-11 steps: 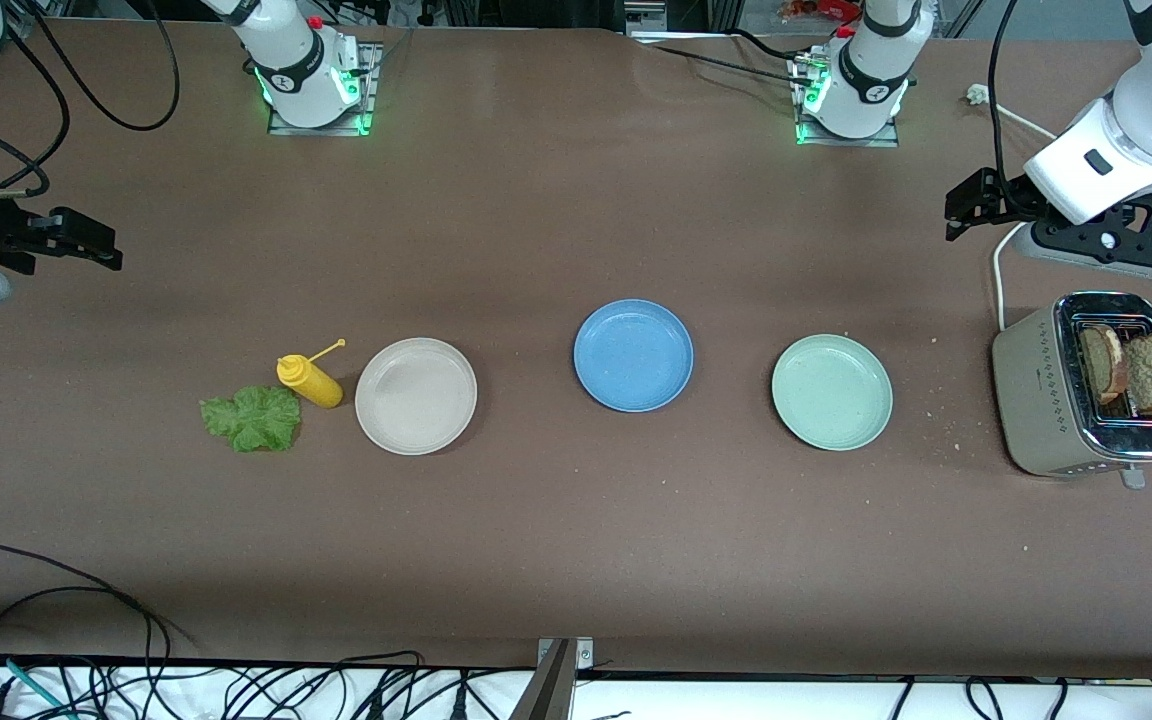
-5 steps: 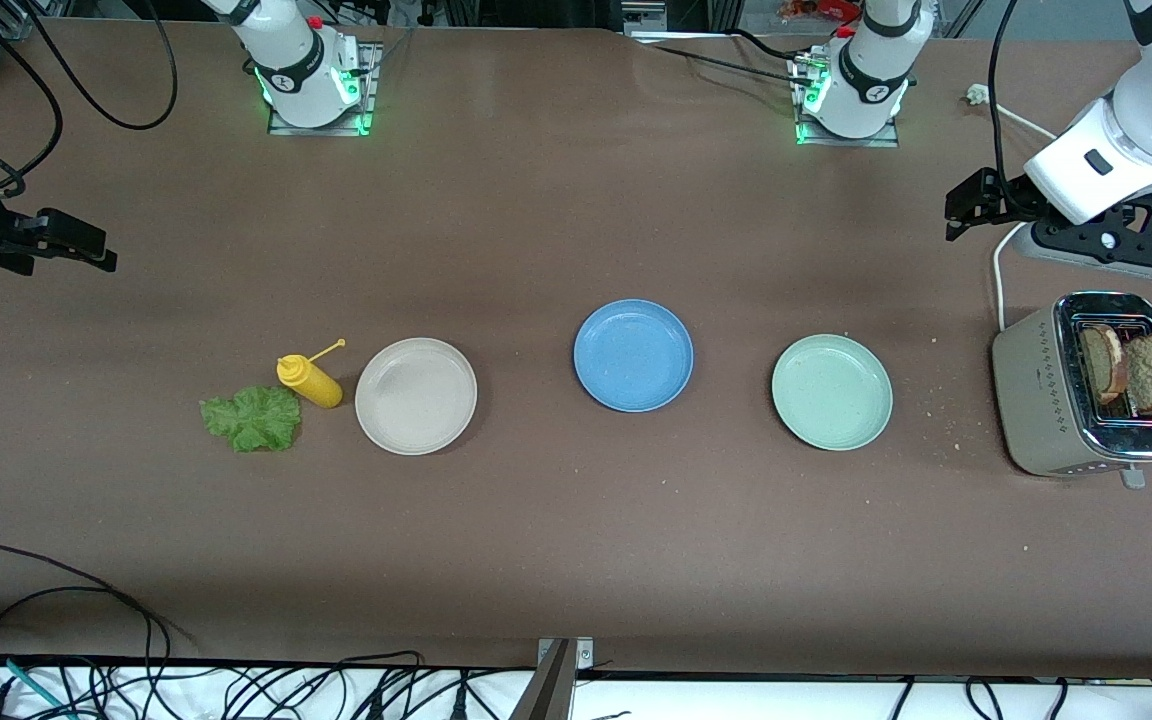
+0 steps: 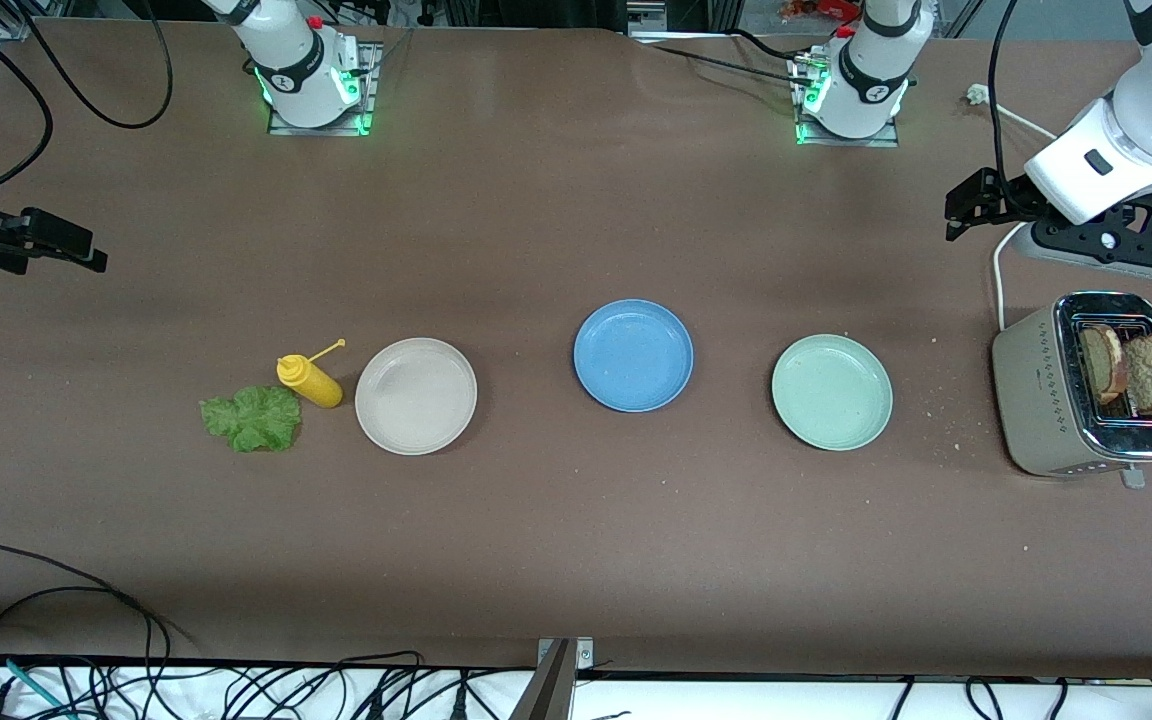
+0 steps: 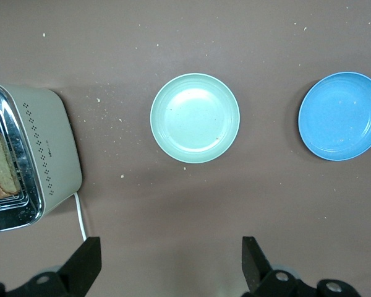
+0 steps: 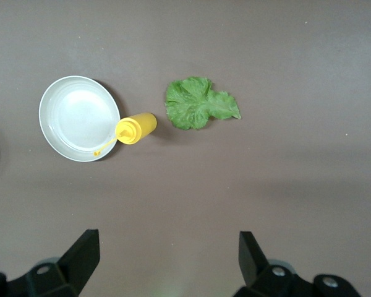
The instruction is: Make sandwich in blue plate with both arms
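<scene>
I find the blue plate (image 3: 633, 355) at the centre of the front frame on the table (image 3: 576, 560), bare. In a row with it lie the mint-green plate (image 3: 832, 392), toward the left arm's end, and the beige plate (image 3: 416, 396), toward the right arm's end. The two bread slices (image 3: 1132, 372) stand in the toaster (image 3: 1076, 400) at the frame's right edge. The lettuce leaf (image 3: 252, 418) lies flat at lower left of centre, just beside the yellow squeeze bottle (image 3: 310, 381), which lies beside the beige plate.

The left end effector (image 4: 170, 266) hangs at upper right of the front frame, above the table near the toaster, fingers spread wide, holding nothing. The right end effector (image 5: 167, 263) sits at the frame's left edge, jaws likewise wide apart and empty.
</scene>
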Robot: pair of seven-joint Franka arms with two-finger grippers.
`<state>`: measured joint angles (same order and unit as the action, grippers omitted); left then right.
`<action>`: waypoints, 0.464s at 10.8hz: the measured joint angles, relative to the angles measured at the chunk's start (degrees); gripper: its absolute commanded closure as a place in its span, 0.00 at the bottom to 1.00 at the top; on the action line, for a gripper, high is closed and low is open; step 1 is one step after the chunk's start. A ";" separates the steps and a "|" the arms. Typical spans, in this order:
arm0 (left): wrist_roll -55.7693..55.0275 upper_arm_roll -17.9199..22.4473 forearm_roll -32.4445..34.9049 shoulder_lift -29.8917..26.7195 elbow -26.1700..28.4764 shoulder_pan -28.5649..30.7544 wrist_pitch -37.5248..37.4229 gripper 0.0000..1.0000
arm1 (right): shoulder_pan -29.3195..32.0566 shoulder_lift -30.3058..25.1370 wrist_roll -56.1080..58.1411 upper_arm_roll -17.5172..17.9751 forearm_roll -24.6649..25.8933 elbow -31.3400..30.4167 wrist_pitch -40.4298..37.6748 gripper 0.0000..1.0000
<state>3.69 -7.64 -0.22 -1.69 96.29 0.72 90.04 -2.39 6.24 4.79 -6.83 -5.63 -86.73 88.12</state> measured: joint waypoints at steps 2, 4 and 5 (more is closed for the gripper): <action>0.00 0.00 0.00 0.01 0.00 0.01 0.00 0.00 | 0.01 -0.15 0.00 -0.15 -0.03 0.56 -2.00 0.00; 0.00 0.14 0.00 0.10 0.00 0.22 0.00 0.00 | 0.02 -0.32 0.00 -0.25 -0.03 0.68 -3.17 0.00; 0.00 0.23 0.00 0.32 0.00 0.79 0.00 0.00 | 0.02 -0.36 0.00 -0.25 -0.03 0.68 -3.24 0.00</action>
<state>3.69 -7.41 -0.22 -1.38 96.29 1.51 90.04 -2.37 5.88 4.79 -7.08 -5.66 -86.05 84.87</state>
